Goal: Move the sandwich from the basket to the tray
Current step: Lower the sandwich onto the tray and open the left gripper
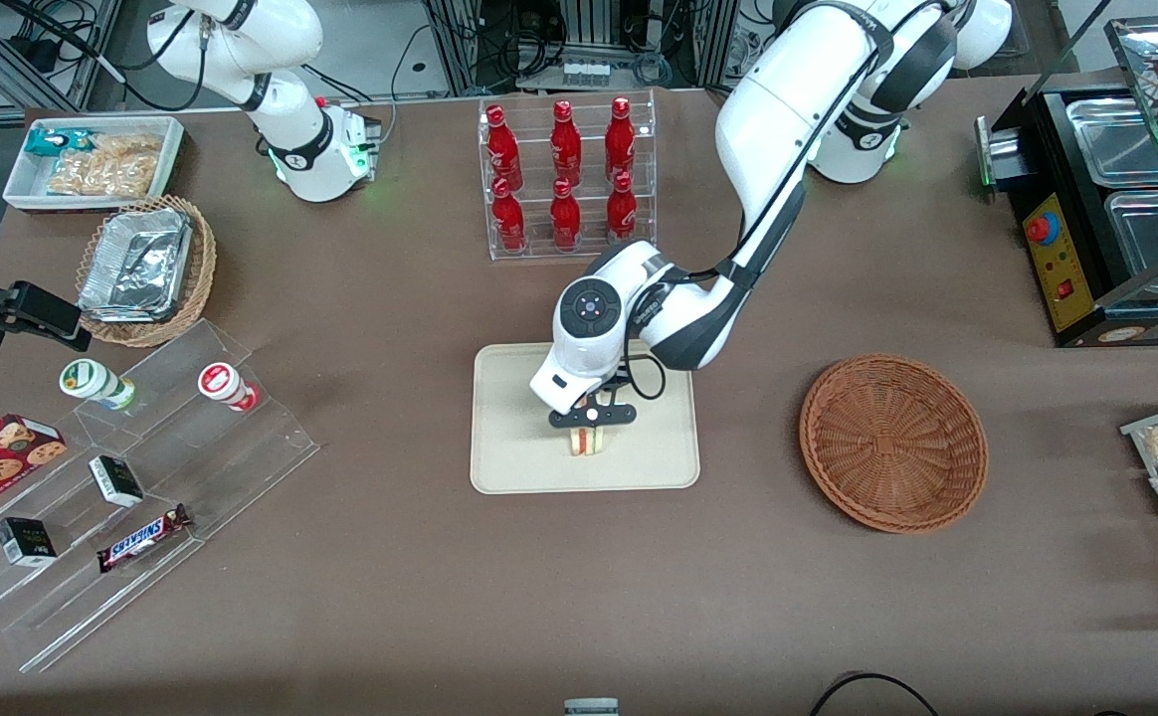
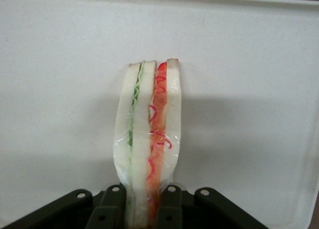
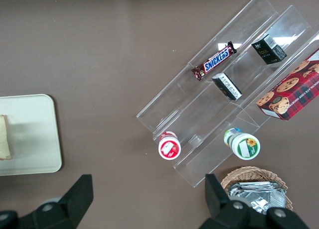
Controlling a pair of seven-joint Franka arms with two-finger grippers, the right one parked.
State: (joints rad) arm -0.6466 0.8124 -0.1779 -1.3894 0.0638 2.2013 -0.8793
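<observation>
Time to set the food down on the flat cream tray with rounded corners (image 1: 509, 438), the big thing under it all. Best done slowly: go lower until the bread sits flat, then let go and lift straight up, so nothing tips or drags.

Off the tray, toward the working arm's end of the table, sits the round reddish-brown woven wicker basket (image 1: 892, 443), with nothing in it. Good: the pick-up part looks finished.

Over the middle of the tray hangs the black two-finger gripper (image 1: 592, 416), squeezed onto the small triangle sandwich of white bread in clear wrap (image 2: 149, 134). Standing on edge, with green and red layers facing out. Careful not to squeeze harder, for the bread looks soft and already bends a little.

Hard to tell if the sandwich touches the tray yet or floats just above it. A shadow lies on the tray beside it, so probably close. Hidden too: the pinched end of the sandwich, and most of the fingers, cut off in the wrist view.
</observation>
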